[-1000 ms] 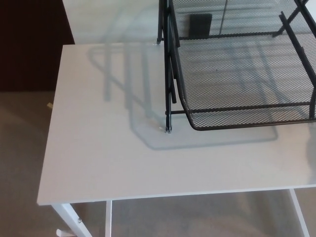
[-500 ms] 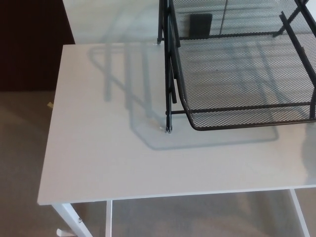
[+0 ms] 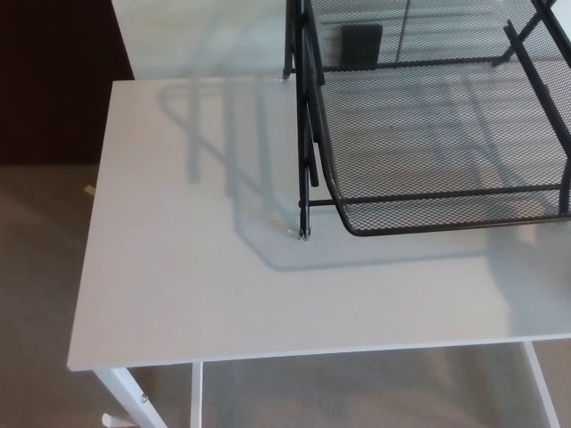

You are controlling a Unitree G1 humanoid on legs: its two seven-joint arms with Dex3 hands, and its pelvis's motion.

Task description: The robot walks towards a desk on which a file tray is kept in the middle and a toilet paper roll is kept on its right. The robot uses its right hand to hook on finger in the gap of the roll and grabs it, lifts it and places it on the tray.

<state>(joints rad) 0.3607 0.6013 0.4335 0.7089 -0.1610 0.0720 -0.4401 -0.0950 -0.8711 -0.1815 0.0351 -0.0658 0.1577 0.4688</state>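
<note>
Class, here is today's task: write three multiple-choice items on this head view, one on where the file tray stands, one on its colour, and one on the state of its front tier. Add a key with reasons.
1. Where on the desk does the file tray stand?
A. towards the picture's upper right
B. at the lower left corner
C. hanging off the near edge

2. What colour is its mesh?
A. white
B. black
C. red

3. What state is its front tier in?
A. stacked with paper
B. holding a roll
C. nothing lying in it

Key:
1 A, its frame fills the upper right.
2 B, the wire is black against the white top.
3 C, only bare mesh shows.
</note>
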